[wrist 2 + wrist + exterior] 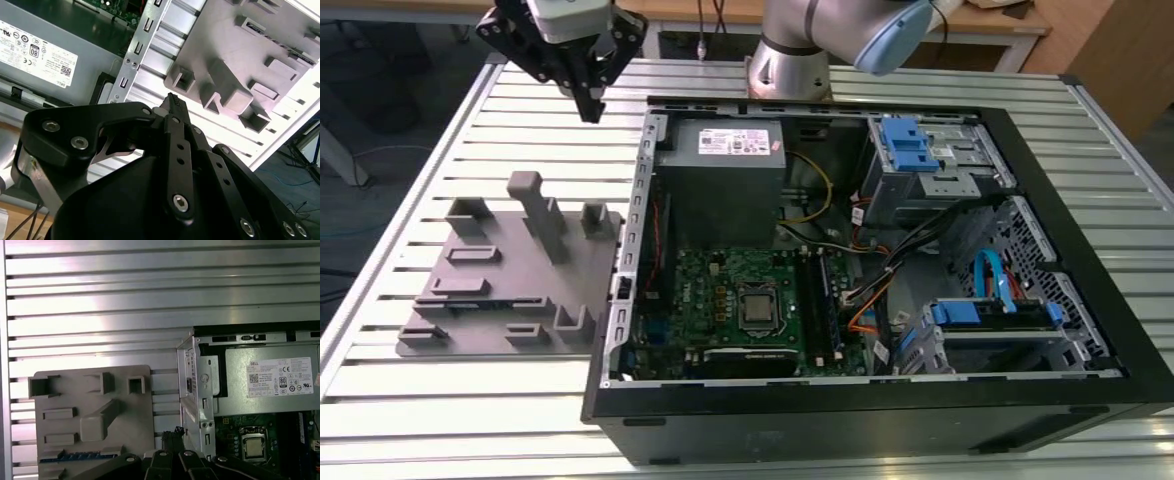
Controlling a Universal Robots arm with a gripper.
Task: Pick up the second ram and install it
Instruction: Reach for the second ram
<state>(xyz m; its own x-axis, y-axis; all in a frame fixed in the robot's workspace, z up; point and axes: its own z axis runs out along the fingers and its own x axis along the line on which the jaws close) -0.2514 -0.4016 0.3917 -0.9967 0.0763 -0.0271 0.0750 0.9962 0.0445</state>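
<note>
Fingers (175,107) closed, empty; first wrist view shows second ram (75,456) lying in fixture (120,390).

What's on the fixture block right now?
Grey posts and holders, plus one ram lying lengthwise near one edge of the block. Its underside is hidden in its holder; in the first wrist view the tool covers part of the block.

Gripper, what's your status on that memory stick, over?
Gripper shut, empty, above table. Second ram in grey fixture slot, untouched. Nothing in the way.
</note>
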